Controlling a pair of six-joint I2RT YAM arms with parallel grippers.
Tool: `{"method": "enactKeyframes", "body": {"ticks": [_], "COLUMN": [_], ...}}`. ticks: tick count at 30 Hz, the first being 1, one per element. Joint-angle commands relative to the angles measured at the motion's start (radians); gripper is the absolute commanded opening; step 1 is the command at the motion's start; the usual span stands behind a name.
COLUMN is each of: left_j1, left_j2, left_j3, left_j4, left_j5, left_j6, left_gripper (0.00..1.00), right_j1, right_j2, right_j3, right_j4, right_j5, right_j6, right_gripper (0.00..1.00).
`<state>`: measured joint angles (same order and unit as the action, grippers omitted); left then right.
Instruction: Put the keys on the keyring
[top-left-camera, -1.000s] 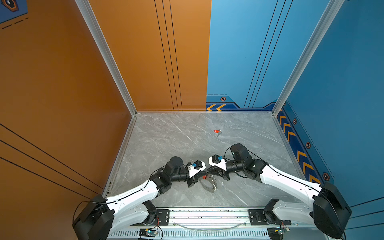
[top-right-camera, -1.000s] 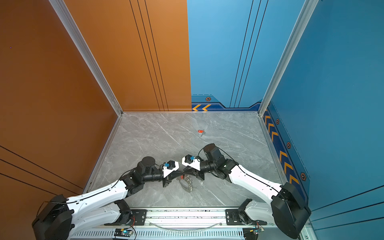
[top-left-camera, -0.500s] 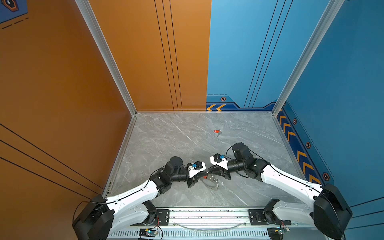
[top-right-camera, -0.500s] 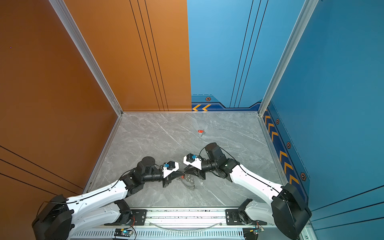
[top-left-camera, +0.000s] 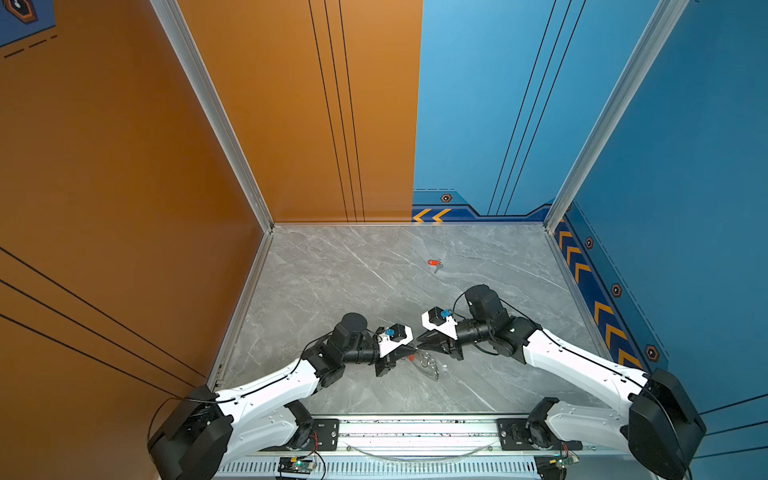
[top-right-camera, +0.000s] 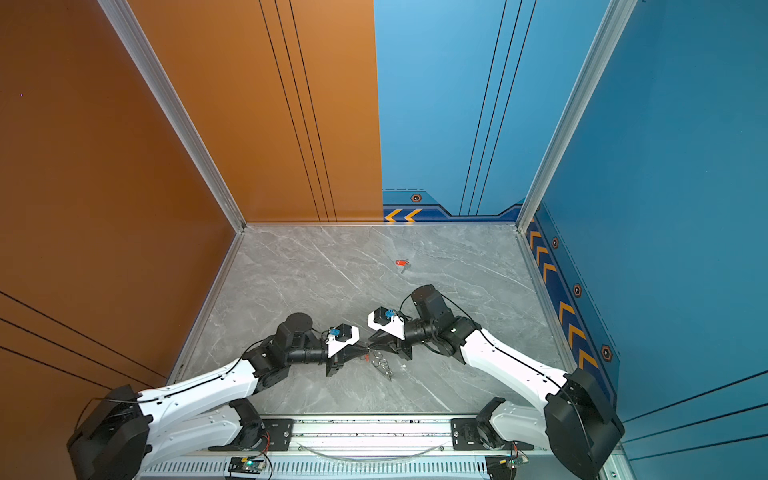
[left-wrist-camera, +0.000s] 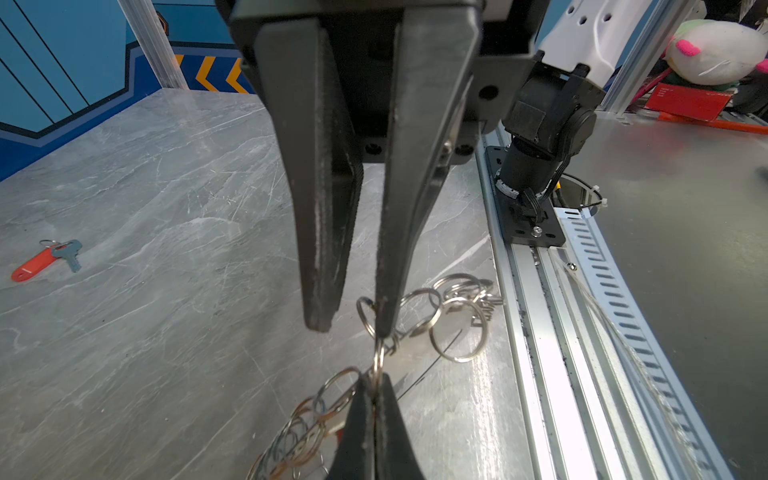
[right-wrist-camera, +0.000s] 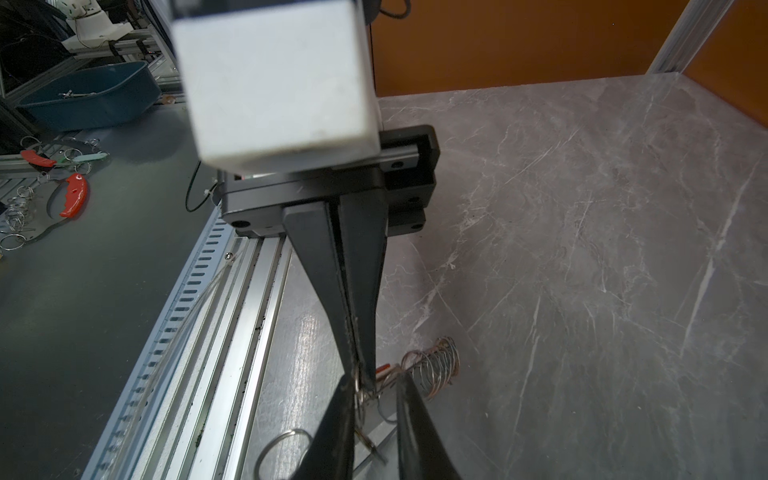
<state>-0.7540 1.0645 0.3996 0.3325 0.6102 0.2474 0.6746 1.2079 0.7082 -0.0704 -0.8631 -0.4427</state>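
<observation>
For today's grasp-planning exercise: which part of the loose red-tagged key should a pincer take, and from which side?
Probably the red tag, from straight above, closing across its narrow width: it lies flat with bare table around it and is bulkier than the thin key blade.

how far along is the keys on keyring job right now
Done: nothing certain; a red tag shows at the keyring, threaded or not I cannot tell. In hand: left gripper shut on a split ring, right gripper open, one fingertip at the next ring. To do: one key lies loose on the table.
</observation>
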Motion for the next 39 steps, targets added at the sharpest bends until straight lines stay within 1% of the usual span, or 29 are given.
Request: {"method": "enactKeyframes", "body": {"ticks": [1, 7, 12, 25, 31, 35, 39], "left_j1": [-0.011, -0.012, -0.011, -0.008, -0.009, -0.008, -0.008], "left_j2": [-0.001, -0.01, -0.033, -0.008, -0.007, -0.005, -0.006], "left_j3": [0.014, 0.01, 0.003, 0.007, 0.01, 0.011, 0.011], "left_j4": [0.028, 0.028, 0.029, 0.029, 0.029, 0.028, 0.029], "left_j5": [0.047, 0.048, -0.01, -0.02, -0.014, -0.013, -0.016], "left_j6": [0.018, 0.021, 0.02, 0.016, 0.013, 0.012, 0.01], "left_gripper": [0.0, 0.0, 0.0, 0.0, 0.0, 0.0, 0.0], "right_j1": [0.0, 0.006, 0.02, 0.006, 0.016, 0.02, 0.02], "right_j2": [0.006, 0.028, 0.026, -0.067, -0.037, -0.008, 0.0], "right_j3": [0.032, 0.037, 0.013, -0.038, -0.024, -0.002, -0.001], "right_j4": [-0.054, -0.069, -0.078, 0.04, 0.018, -0.006, -0.015], "right_j5": [0.021, 0.01, 0.009, 0.001, 0.024, 0.022, 0.026], "right_j6": [-0.032, -0.042, -0.051, 0.034, 0.027, 0.016, 0.009], "right_gripper": [0.21, 0.21, 0.21, 0.21, 0.21, 0.17, 0.16]}}
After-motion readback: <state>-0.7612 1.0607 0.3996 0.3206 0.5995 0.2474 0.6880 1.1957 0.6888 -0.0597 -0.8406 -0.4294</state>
